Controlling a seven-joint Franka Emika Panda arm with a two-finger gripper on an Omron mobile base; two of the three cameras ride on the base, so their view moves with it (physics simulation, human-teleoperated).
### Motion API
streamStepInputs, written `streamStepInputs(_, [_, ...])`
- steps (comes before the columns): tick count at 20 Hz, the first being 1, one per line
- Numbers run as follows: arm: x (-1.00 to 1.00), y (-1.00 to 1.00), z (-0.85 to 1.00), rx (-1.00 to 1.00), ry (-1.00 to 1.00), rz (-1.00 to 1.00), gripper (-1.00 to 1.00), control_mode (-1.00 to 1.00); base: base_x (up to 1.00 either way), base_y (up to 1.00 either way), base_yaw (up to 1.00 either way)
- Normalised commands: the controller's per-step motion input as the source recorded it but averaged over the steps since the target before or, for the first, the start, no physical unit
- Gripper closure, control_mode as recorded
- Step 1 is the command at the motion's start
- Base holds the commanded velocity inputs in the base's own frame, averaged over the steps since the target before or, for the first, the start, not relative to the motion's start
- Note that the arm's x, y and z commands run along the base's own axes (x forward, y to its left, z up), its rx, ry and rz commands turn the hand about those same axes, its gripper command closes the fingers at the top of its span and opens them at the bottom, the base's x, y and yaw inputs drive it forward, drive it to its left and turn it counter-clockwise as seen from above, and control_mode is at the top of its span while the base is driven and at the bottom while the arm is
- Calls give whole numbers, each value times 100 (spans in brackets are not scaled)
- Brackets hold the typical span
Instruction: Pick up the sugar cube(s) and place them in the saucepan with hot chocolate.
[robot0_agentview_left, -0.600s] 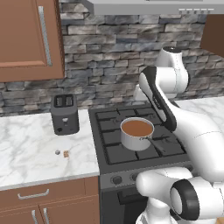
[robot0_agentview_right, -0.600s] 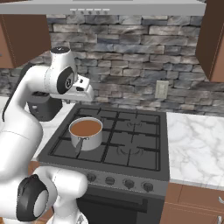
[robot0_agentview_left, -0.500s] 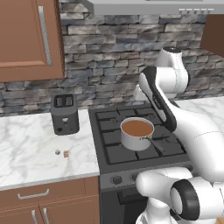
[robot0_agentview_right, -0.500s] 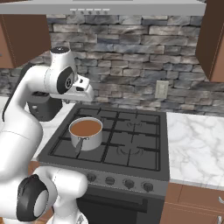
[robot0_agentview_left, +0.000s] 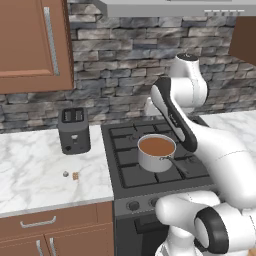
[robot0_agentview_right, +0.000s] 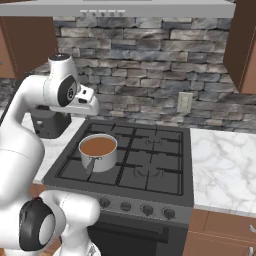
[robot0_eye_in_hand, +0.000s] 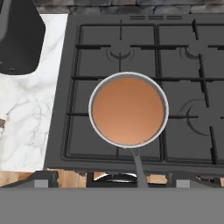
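Stone wall behind a marble counter (robot0_agentview_left: 30, 165) in the left base view: two sugar cubes (robot0_agentview_left: 70, 175) sat just in front of the toaster (robot0_agentview_left: 74, 130), well apart from the saucepan (robot0_agentview_left: 156, 152) on the stove (robot0_agentview_left: 150, 170). Right base view had the saucepan front-left on the burners. Hand view looked straight down at the brown liquid; jaws were spread wide, holding nothing.

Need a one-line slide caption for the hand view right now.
Looking down on the saucepan of hot chocolate on the stove, black toaster on the marble counter alongside.
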Motion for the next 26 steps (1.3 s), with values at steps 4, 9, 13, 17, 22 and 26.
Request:
streamStepInputs(4, [-5, 60, 0, 0, 0, 0, -100, -100, 0, 0, 0])
streamStepInputs(9, [-28, 62, -3, 0, 0, 0, -100, -100, 0, 0, 0])
streamStepInputs(13, [-41, 84, -14, 0, 0, 1, -100, -100, 0, 0, 0])
streamStepInputs(17, [-44, 74, -23, -5, 4, 18, -100, -100, 0, 0, 0])
streamStepInputs(22, [-28, 65, -38, -7, 6, 24, -100, -100, 0, 0, 0])
streamStepInputs(26, [-5, 60, -41, -8, 13, 22, -100, -100, 0, 0, 0])
